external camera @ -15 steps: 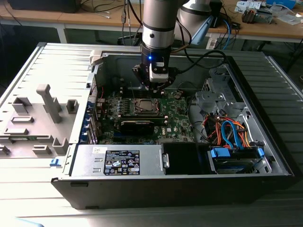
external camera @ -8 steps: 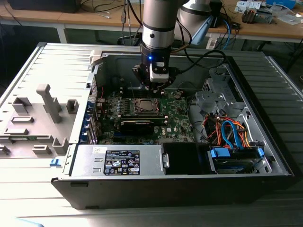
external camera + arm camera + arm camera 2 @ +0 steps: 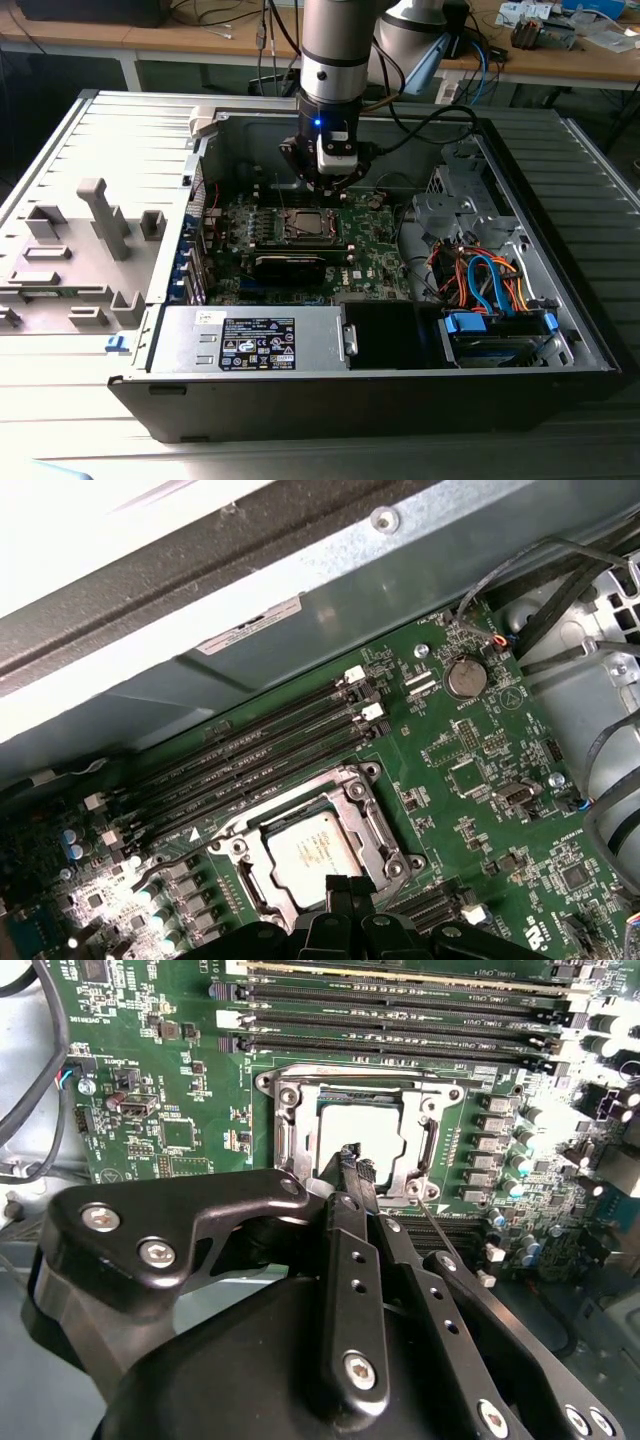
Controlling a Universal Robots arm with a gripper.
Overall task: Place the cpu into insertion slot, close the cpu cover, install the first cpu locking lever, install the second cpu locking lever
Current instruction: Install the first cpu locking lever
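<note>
The cpu [image 3: 362, 1130] lies in the insertion slot [image 3: 284, 1132] on the green board, its pale metal top showing through the window of the cpu cover [image 3: 430, 1146]. The cover lies flat over it. In the first wrist view the cpu [image 3: 312, 853] sits inside the same cover frame [image 3: 375, 825]. My gripper [image 3: 351, 1158] is shut with its black fingertips together, just over the socket's near edge and the cover's rim. I see nothing held between the fingertips. A thin metal lever rod [image 3: 447, 1238] runs out from the socket's corner. In the exterior view the gripper [image 3: 325, 185] hangs just above the socket [image 3: 305, 226].
Long black memory slots [image 3: 250, 760] run beside the socket. The grey case wall [image 3: 300, 610] stands close behind them. Black cables [image 3: 560, 600] and a coin battery [image 3: 465, 676] lie to one side. A black card [image 3: 290, 265], power supply [image 3: 250, 340] and drive cables [image 3: 480, 280] fill the case.
</note>
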